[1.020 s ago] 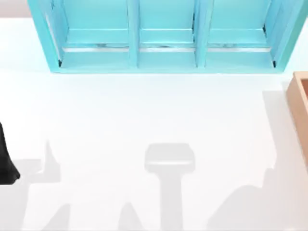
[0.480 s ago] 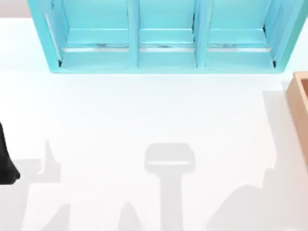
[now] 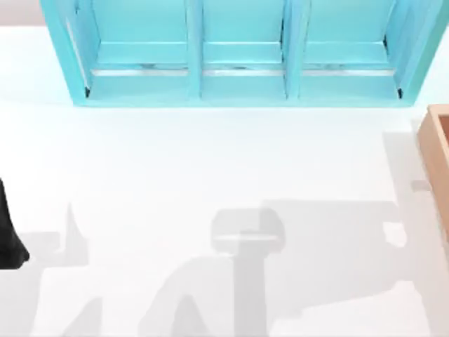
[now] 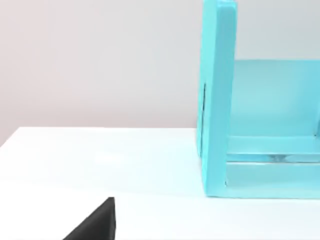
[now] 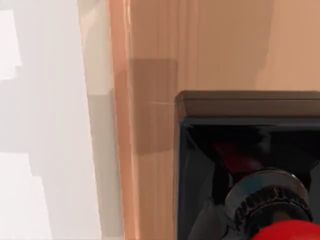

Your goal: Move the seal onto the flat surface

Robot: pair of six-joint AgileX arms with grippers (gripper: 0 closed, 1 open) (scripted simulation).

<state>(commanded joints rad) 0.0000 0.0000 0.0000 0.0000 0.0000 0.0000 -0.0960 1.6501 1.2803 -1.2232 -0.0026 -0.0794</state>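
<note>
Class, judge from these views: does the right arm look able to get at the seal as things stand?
Probably yes. In the right wrist view the seal sits close below, inside the tan wooden box, red knob up and nothing covering it. The box wall could hamper the approach.

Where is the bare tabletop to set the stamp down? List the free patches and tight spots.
The broad white matte tabletop lies bare from the turquoise shelf unit toward the near edge, between the left arm's black gripper and the tan wooden box. It is crowded inside the box, where the black-based, red-knobbed seal sits beside its wall.
</note>
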